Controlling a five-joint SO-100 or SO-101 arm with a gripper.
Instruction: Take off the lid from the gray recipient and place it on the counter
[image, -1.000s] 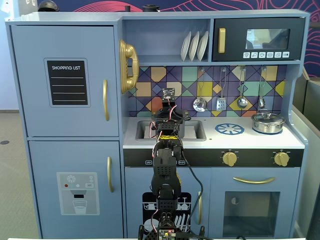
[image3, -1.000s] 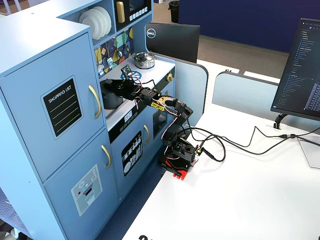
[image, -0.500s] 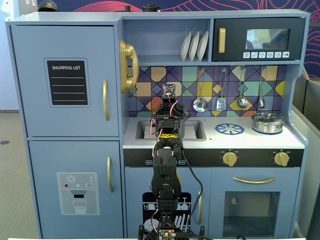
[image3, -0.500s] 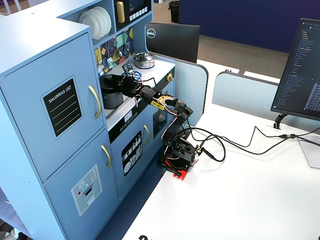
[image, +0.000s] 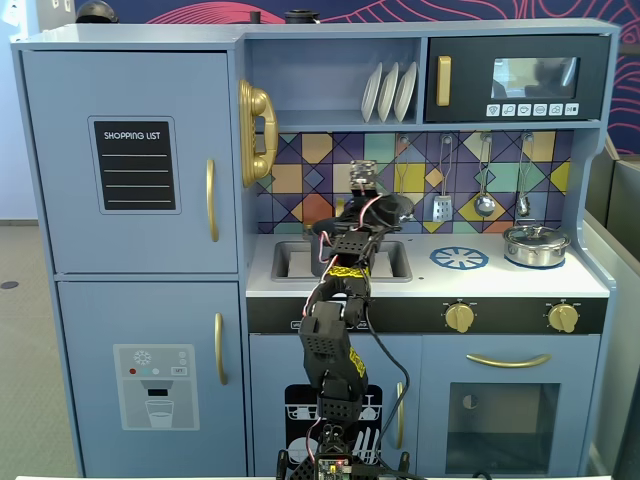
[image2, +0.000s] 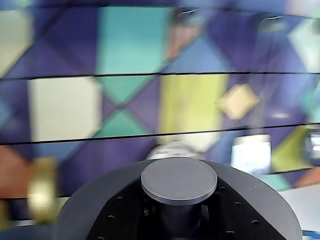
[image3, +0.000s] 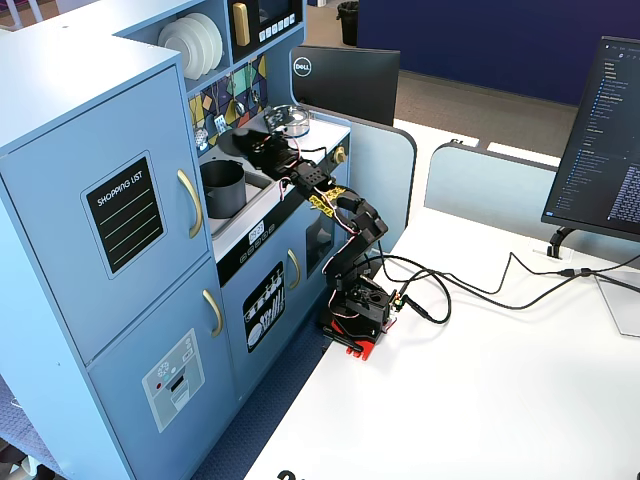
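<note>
The gray recipient (image3: 222, 190) stands open in the recessed sink; in the front fixed view the arm hides it. My gripper (image3: 252, 142) is shut on the center knob (image2: 179, 180) of the dark gray lid (image3: 236, 143). It holds the lid in the air, clear of the recipient and in front of the tiled backsplash. The lid also shows just right of the wrist in the front fixed view (image: 395, 207). In the wrist view its gray disc (image2: 85, 205) fills the bottom behind the black fingers. The white counter (image: 500, 282) lies below.
A shiny silver pot (image: 536, 245) with its own lid stands at the counter's right end, also seen in the side fixed view (image3: 290, 120). The blue burner ring (image: 459, 258) lies between it and the sink (image: 285, 262). Utensils (image: 484, 200) hang on the backsplash.
</note>
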